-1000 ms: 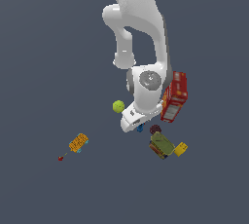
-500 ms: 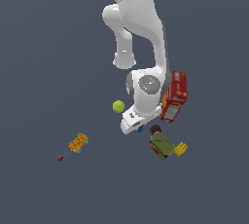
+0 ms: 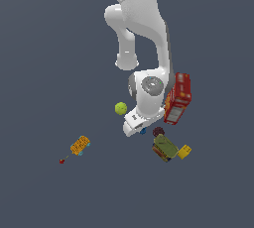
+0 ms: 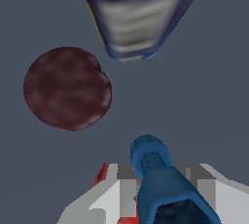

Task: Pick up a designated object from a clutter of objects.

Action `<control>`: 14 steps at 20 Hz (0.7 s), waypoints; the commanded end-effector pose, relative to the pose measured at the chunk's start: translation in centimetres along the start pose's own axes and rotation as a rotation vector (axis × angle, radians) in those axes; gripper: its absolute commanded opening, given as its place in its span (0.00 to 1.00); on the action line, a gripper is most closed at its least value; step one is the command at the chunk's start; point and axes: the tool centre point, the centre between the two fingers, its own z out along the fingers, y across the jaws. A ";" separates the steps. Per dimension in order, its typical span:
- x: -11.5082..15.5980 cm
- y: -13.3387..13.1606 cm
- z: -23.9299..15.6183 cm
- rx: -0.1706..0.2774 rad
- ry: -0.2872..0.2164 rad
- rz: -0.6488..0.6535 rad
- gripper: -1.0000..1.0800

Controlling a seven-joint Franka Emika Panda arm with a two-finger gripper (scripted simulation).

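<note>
Exterior view: the arm reaches steeply down into the clutter, its gripper [image 3: 136, 125] low over the grey worktop [image 3: 44, 48]. A small part of the blue peg [image 3: 143, 131] shows just under the hand, so the descent is evidently aimed at it. The yellow-green ball [image 3: 120, 108] lies near, on the exterior view's left of the hand. The tall red box [image 3: 178, 98] stands close on the exterior view's right. A dark maroon ball [image 3: 158, 132], the olive box [image 3: 165, 148] and the yellow cube [image 3: 184, 151] cluster just beyond. The orange waffle-like block [image 3: 79, 145] and the small red packet [image 3: 62, 161] lie well apart from the hand. The jaws are hidden here by the hand's body.

Wrist view: the blue peg [image 4: 158, 179] lies between the two pale fingers [image 4: 109, 194], its narrower end projecting past their tips. The jaws stand to either side of it; contact cannot be confirmed, so a firm grasp cannot be told. The maroon ball [image 4: 67, 87] and the end of the olive box [image 4: 138, 16] lie clear of the peg, apart from each other.
</note>
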 end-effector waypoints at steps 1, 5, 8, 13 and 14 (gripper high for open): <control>-0.1 0.1 -0.3 0.000 0.001 0.000 0.00; -0.7 0.2 -1.2 0.000 0.001 0.000 0.00; -1.4 0.3 -2.3 -0.001 0.000 0.000 0.00; -3.0 0.7 -4.9 -0.001 0.000 0.000 0.00; -3.4 0.8 -5.6 -0.001 0.000 0.000 0.00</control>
